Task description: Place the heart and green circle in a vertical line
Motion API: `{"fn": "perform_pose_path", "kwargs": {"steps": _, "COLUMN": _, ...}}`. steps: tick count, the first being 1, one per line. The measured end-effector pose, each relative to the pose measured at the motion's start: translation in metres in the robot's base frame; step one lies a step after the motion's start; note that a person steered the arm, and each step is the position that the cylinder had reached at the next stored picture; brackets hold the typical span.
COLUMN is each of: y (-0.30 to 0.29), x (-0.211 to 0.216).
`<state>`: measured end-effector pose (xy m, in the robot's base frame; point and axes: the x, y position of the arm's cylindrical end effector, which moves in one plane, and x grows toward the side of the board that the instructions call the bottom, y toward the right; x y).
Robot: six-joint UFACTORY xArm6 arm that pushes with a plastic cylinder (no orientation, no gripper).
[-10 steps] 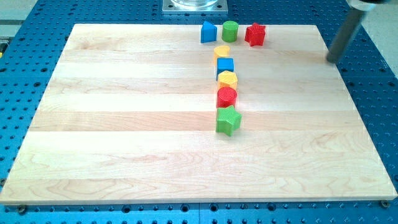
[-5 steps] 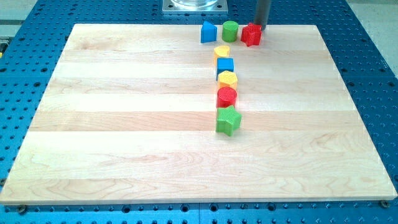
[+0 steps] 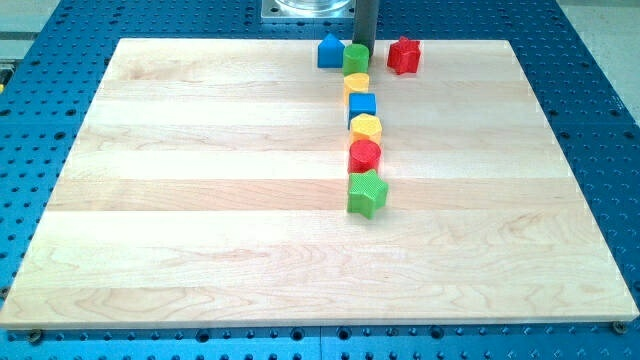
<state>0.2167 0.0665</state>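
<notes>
The green circle point(image 3: 356, 58) sits near the view's top edge of the wooden board point(image 3: 200, 200), just above a yellow block point(image 3: 357, 83) that looks like the heart. The two almost touch and head a column of blocks. My tip point(image 3: 364, 47) is at the green circle's top edge, touching it or nearly so; the rod rises out of the view's top.
Below the yellow heart the column runs on: a blue cube point(image 3: 362, 105), a yellow block point(image 3: 366, 127), a red circle point(image 3: 365, 155) and a green star point(image 3: 367, 194). A blue block point(image 3: 330, 51) lies left of the green circle, a red star point(image 3: 404, 55) to its right.
My tip swept left from the board's right edge, past the red star, to the green circle. The green circle slid down and left, close to the yellow heart.
</notes>
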Motion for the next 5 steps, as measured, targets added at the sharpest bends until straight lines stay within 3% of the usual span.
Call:
{"fn": "perform_pose_path", "kwargs": {"steps": 3, "y": -0.067, "x": 0.0}}
{"fn": "perform_pose_path", "kwargs": {"steps": 5, "y": -0.038, "x": 0.052}}
